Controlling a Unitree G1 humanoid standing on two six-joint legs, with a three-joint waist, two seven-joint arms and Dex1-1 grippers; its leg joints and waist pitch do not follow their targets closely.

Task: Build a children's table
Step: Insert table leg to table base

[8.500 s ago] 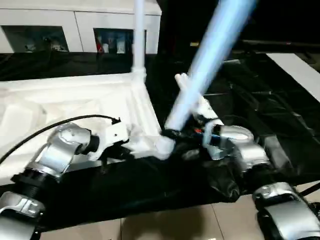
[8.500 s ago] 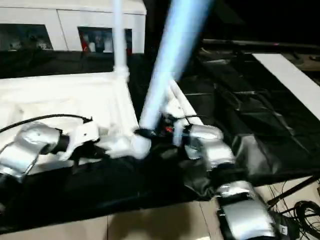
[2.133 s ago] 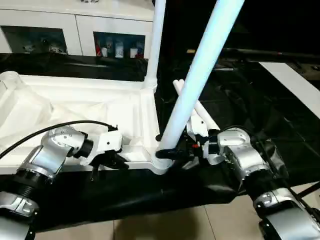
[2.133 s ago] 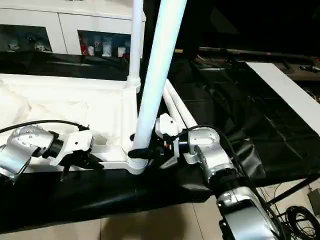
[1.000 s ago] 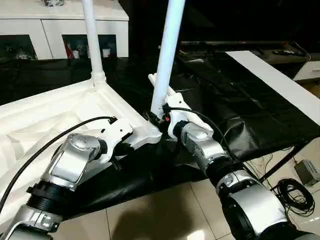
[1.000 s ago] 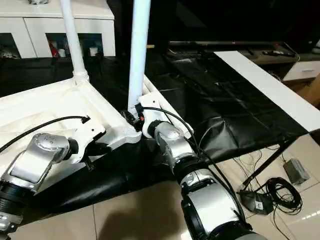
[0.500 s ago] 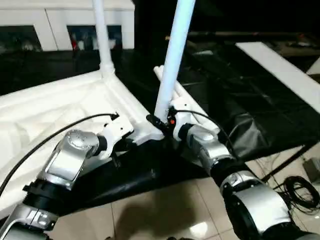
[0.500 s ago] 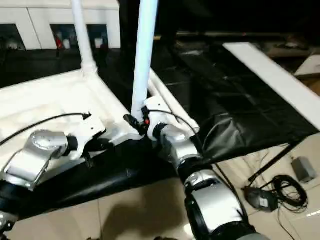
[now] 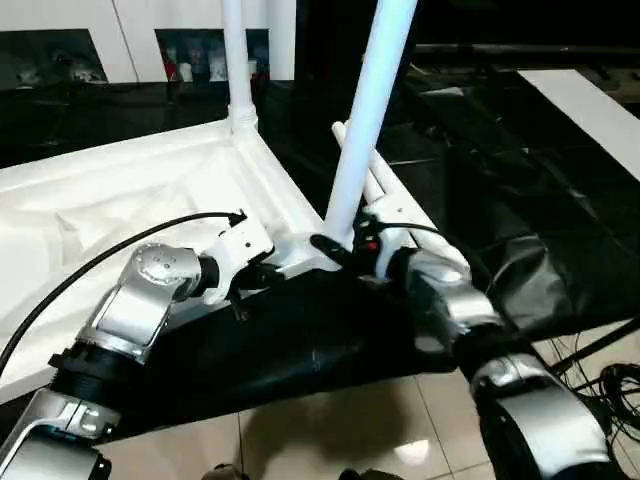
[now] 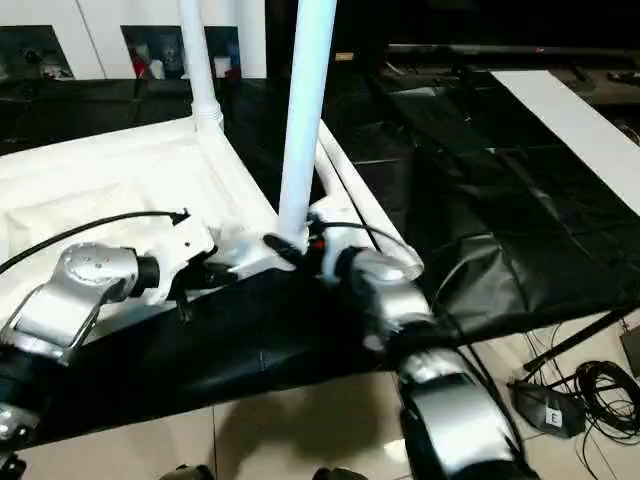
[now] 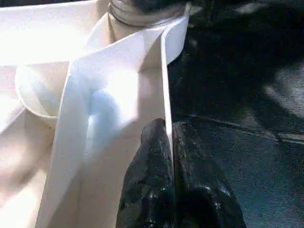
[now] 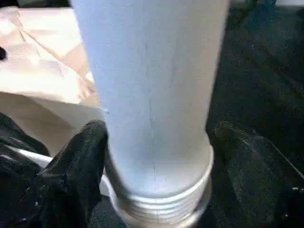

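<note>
Tabletop (image 9: 120, 200) lies upside down on the black sheet (image 9: 500, 180), ribbed side up, and we take its near corner socket (image 9: 318, 252) as our landmark. One leg (image 9: 368, 110) stands in this socket, leaning slightly. A second leg (image 9: 238, 60) stands in the socket at the far corner along the same edge, and two spare legs (image 9: 385, 200) lie on the sheet just beyond the landmark, beside the tabletop's edge.

Our left gripper (image 11: 168, 137) is pinched shut on the thin rim of the tabletop, just beside the socket, so it steadies the piece. Our right gripper (image 12: 156, 142) is at the foot of the leg, right at the socket. In the right wrist view its two fingers (image 12: 80, 161) stand on either side of the leg's threaded base: one is against the tube or nearly so, the other is apart from it with a gap showing. So we judge that the jaws are wide and no longer squeeze the leg.

This is the change: two seconds ago the right gripper was clamped around the leg's foot, and since then it has been letting go. The leg has not fallen; it stands by itself in the socket. We think this means the second leg is seated, or at least caught in the thread. Whether it is screwed fully home we cannot tell, because some thread shows above the socket. Two corners of the tabletop are not yet fitted, so about half of the work remains.
</note>
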